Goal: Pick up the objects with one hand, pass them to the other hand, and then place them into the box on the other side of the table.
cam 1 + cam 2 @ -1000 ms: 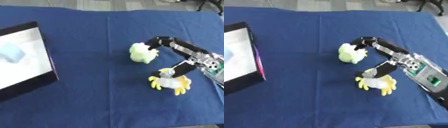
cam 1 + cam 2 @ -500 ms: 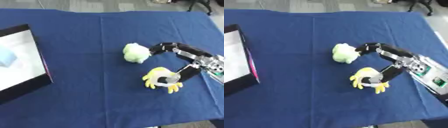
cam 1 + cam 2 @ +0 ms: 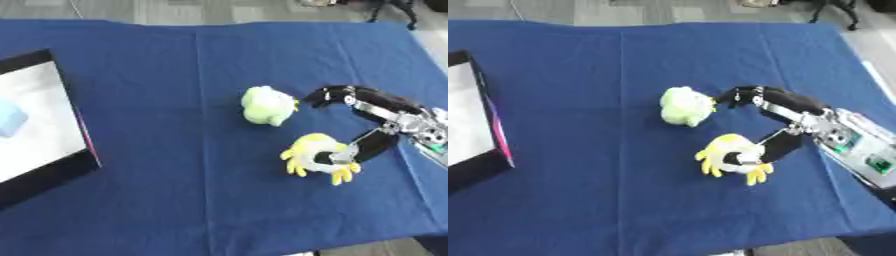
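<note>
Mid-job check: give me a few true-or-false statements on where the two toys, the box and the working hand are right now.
1. The right hand reaches over the toys from the right side. True.
2. The pale green toy is already inside the box. False: it lies on the blue cloth, far from the box.
3. The yellow toy lies nearer the robot than the green one. True.
4. The box sits at the right edge. False: it is at the left edge.
5. The left hand holds the yellow toy. False: no left hand shows.

right robot hand (image 3: 385,120) spread, fingers curved
</note>
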`<state>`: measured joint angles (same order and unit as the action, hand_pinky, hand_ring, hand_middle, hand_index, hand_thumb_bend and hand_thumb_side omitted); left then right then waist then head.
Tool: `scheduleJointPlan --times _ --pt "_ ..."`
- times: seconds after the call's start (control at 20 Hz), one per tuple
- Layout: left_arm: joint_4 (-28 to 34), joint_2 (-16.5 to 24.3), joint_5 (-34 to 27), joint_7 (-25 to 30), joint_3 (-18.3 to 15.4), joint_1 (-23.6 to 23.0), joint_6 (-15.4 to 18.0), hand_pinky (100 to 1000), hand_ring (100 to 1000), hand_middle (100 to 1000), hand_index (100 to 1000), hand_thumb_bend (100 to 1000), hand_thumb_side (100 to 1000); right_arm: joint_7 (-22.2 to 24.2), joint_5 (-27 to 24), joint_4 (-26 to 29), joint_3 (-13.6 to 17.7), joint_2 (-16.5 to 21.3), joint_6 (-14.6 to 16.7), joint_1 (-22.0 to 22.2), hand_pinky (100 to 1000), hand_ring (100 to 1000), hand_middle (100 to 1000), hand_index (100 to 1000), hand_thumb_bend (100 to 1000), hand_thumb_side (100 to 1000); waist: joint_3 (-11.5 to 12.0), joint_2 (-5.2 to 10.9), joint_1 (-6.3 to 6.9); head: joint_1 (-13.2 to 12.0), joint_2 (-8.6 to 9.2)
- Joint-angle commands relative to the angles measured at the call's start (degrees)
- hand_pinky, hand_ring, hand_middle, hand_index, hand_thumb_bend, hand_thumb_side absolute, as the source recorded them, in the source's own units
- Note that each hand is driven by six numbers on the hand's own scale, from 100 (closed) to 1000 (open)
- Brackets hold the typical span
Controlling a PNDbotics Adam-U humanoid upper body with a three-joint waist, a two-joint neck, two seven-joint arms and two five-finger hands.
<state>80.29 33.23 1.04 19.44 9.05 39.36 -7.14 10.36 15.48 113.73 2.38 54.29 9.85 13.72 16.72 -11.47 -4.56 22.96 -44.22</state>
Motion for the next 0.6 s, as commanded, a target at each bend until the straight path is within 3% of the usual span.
scheduleJointPlan --times 0.05,0.6 --pt "0.6 1.3 0.3 0.0 -0.3 0.9 -0.2 1000 800 701 687 100 566 -0.4 2.9 0.9 0.8 2.1 -2.8 0.3 821 820 841 893 570 465 0.0 1.88 -0.5 0.4 0.1" --pt "0.5 0.9 0.3 0.0 -0.7 0.7 -0.8 1000 797 692 679 100 576 2.8 12.8 0.9 -1.6 0.2 -8.2 1.8 841 839 837 885 575 546 0.3 1.42 -0.17 0.7 0.1"
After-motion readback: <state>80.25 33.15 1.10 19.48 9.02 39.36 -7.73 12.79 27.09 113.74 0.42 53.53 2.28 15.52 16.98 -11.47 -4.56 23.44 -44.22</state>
